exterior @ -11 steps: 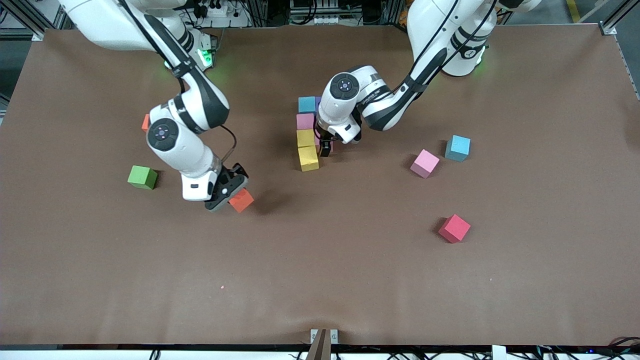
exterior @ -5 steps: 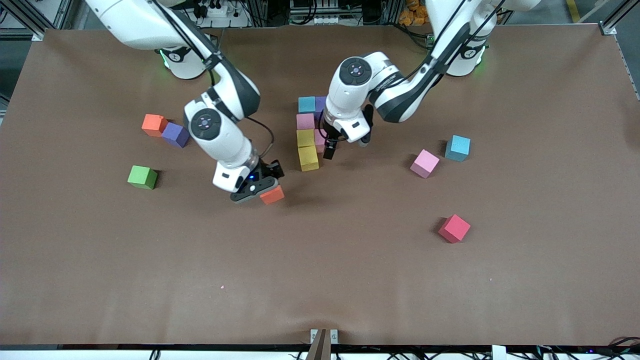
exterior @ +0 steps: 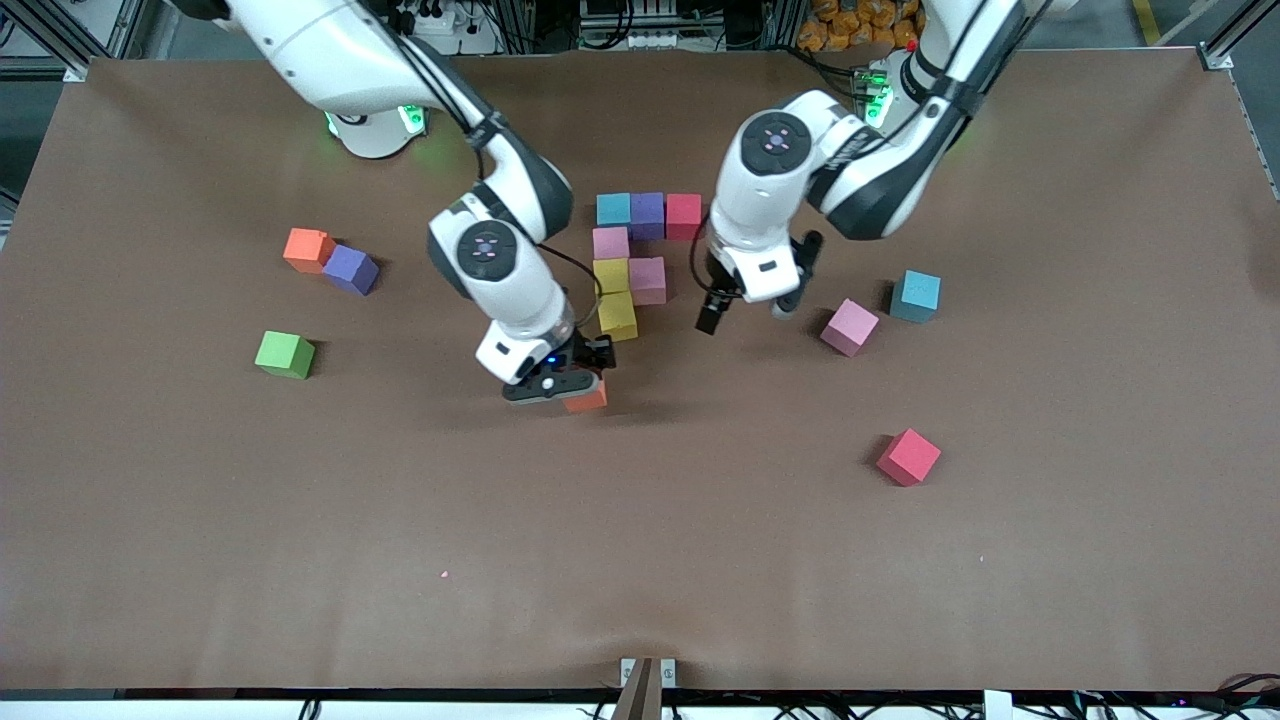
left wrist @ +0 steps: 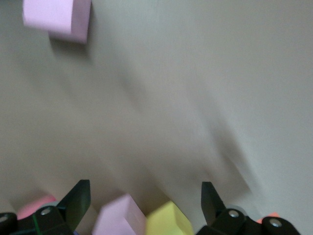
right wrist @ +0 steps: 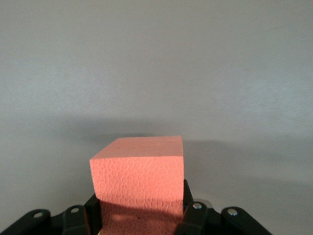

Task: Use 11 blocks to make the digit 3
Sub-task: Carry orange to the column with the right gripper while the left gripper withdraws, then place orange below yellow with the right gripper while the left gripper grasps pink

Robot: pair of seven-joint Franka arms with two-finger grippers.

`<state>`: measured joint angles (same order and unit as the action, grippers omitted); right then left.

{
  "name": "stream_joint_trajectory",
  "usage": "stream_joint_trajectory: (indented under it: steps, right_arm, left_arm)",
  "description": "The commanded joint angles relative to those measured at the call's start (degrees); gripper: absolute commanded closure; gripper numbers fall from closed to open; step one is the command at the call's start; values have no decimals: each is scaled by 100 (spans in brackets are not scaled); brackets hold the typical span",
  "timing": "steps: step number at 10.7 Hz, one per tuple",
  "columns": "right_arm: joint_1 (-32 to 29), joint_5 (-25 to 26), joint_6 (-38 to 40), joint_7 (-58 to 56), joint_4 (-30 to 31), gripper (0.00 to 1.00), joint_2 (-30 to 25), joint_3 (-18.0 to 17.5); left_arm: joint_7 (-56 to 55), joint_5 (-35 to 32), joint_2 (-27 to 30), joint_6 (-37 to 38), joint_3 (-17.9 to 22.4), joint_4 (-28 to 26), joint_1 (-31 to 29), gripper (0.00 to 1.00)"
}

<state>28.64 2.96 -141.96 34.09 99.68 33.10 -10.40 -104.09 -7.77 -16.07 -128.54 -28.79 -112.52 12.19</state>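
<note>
The started digit 3 is a cluster of touching blocks: light blue (exterior: 613, 208), purple (exterior: 647, 215) and red (exterior: 683, 215) in a row. Nearer the camera come pink (exterior: 610, 242), yellow (exterior: 611, 275) with a pink (exterior: 648, 280) beside it, and yellow (exterior: 618, 315). My right gripper (exterior: 578, 390) is shut on an orange block (exterior: 590, 402) (right wrist: 137, 171), well above the table just camera-side of the second yellow block. My left gripper (exterior: 745, 312) (left wrist: 145, 185) hangs open and empty beside the cluster, between it and a loose pink block (exterior: 850, 327).
Loose blocks toward the left arm's end: light blue (exterior: 916, 296) and red (exterior: 908, 457). Toward the right arm's end lie an orange block (exterior: 307, 249), a purple block (exterior: 350, 269) touching it, and a green cube (exterior: 284, 354).
My right gripper carried the orange block from near the green cube toward the cluster. My left gripper drew away from the cluster toward the loose pink block, uncovering the purple, red and pink blocks.
</note>
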Motion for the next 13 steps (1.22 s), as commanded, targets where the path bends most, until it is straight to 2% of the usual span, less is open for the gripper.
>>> stream_joint_trajectory:
  steps: [1, 4, 7, 8, 10, 13]
  right_arm:
    - [466, 73, 82, 562, -327, 77, 371, 187]
    - [800, 29, 55, 879, -300, 77, 425, 292]
    - [881, 29, 116, 1065, -221, 77, 399, 310]
    - [872, 29, 108, 1065, -82, 76, 355, 310]
    - [880, 29, 99, 1039, 43, 77, 276, 310]
    - [854, 29, 55, 995, 43, 76, 319, 310]
  left_arm:
    - [1744, 74, 350, 617, -215, -208, -733, 0]
    - [4031, 13, 342, 936, -583, -427, -1690, 0]
    - [5999, -277, 184, 892, -584, -638, -2360, 0]
    - [6188, -382, 105, 866, -584, -718, -2440, 0]
    - [6007, -244, -18, 551, -584, -911, -2580, 0]
    - [3886, -129, -54, 92, -584, -1211, -2546, 0]
